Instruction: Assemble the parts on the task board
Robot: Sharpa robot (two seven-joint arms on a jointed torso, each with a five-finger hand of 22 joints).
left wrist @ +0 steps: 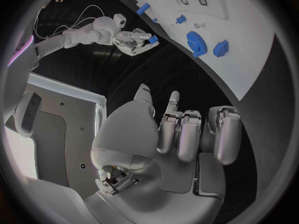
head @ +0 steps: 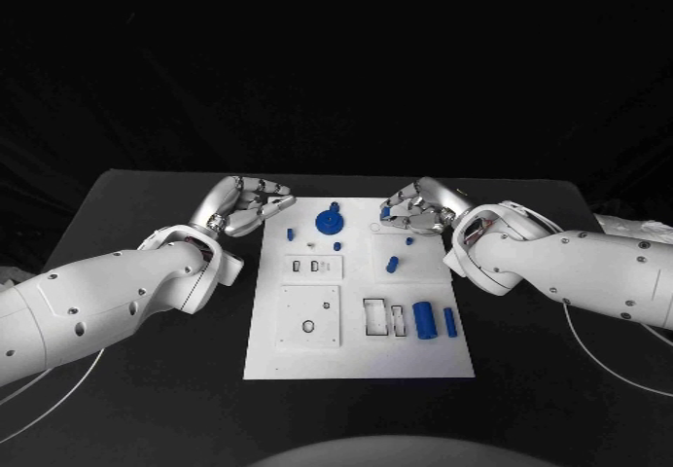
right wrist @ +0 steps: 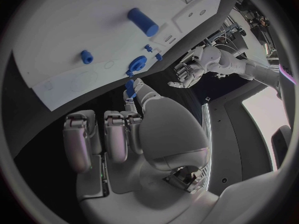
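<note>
The right hand [head: 418,207] hovers over the far right corner of the task board [head: 359,365], its fingers curled inward; a small blue part [head: 386,210] sits at its fingertips, and the right wrist view shows that piece [right wrist: 130,88] pinched between thumb and a finger. The left hand [head: 250,206] sits just beyond the board's far left edge, over the black table [head: 140,409], with its fingers bent inward around nothing, as the left wrist view confirms [left wrist: 187,134]. Between the 2 hands, near the board's far edge, lies a blue gear [head: 330,220], with a small blue peg [head: 292,234] beside it toward the left hand. Closer to the middle rests a short blue pin [head: 394,263]. On the board's near right side, 2 blue cylinders lie side by side, a thick one [head: 424,320] and a thinner one [head: 451,323], next to rectangular recesses [head: 378,317].
</note>
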